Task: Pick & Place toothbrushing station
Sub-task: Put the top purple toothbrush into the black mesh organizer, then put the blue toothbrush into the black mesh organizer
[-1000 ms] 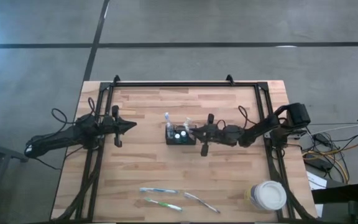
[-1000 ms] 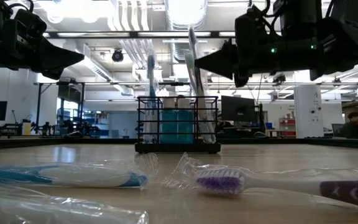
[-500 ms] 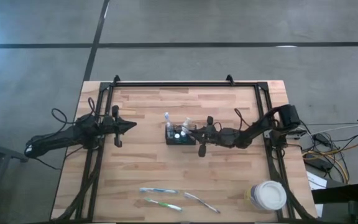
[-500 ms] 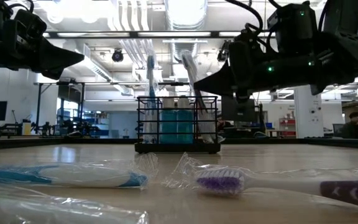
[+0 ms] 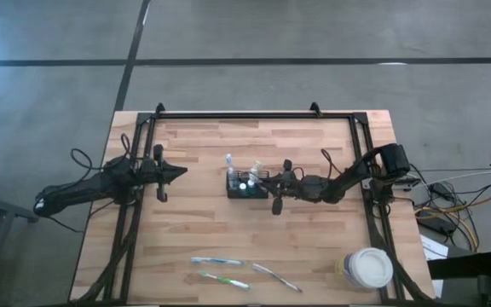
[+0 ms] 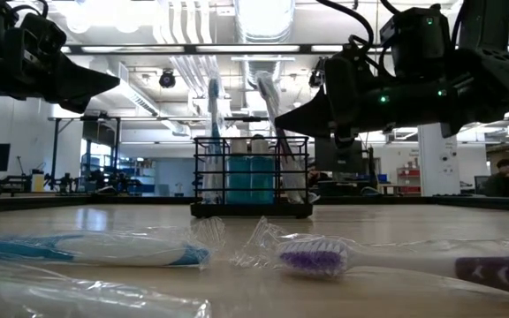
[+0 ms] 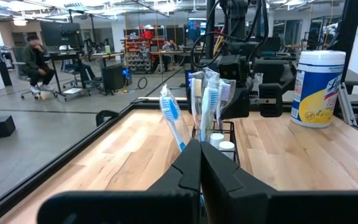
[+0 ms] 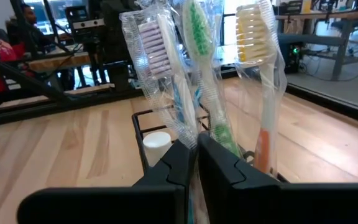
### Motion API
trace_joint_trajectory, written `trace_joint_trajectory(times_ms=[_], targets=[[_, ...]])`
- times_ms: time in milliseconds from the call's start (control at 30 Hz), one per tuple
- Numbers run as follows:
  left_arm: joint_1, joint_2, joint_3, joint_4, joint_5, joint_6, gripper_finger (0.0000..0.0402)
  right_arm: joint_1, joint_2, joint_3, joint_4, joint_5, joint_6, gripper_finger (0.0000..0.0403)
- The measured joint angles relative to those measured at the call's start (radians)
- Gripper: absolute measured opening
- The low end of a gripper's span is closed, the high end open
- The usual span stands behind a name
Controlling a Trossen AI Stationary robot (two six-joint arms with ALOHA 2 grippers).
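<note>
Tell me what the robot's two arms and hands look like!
Both are dark, nearly black. The left arm and right arm are slim jointed links with thin black cables looping off them. Each narrows to a pointed hand with two flat black fingers: the left hand and the right hand. Small green lights glow on the right arm's wrist block in the low view.

No words or numbers can be read anywhere. The big white tub (image 7: 319, 87) on the desk (image 7: 129, 152) has a blue and yellow label, but its letters are too small and blurry to make out.
</note>
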Motion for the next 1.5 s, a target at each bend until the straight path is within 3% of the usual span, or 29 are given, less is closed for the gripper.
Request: trace_joint_trajectory(times_ms=[133,500,800,1033,1167,1333,1500], targets=[[0.0,0.0,0.0,0.0,0.0,0.0,0.0003,0.001,-0.005,0.0,-0.011,-0.03,0.007,0.004],[0.0,0.0,0.0,-0.002,0.0,-0.001,0.0003,0.003,-0.048,-0.001,-0.041,-0.027,0.011,0.0146],[0.0,0.0,0.0,-0.003,0.0,-0.001,0.0003,0.008,-0.105,-0.003,-0.067,-0.024,0.005,0.0171],[0.0,0.0,0.0,-0.005,0.0,-0.002,0.0003,0.05,-0.371,-0.003,-0.352,-0.014,-0.042,0.017],[0.0,0.0,0.0,-0.005,0.0,-0.004,0.0003,0.106,-0.575,-0.003,-0.574,0.065,-0.081,0.0158],[0.0,0.0,0.0,-0.005,0.0,-0.007,0.0003,0.221,-0.834,-0.005,-0.814,0.218,-0.149,0.0124],[0.0,0.0,0.0,-0.005,0.001,-0.008,0.0003,0.319,-1.026,-0.019,-0.978,0.299,-0.156,0.0068]])
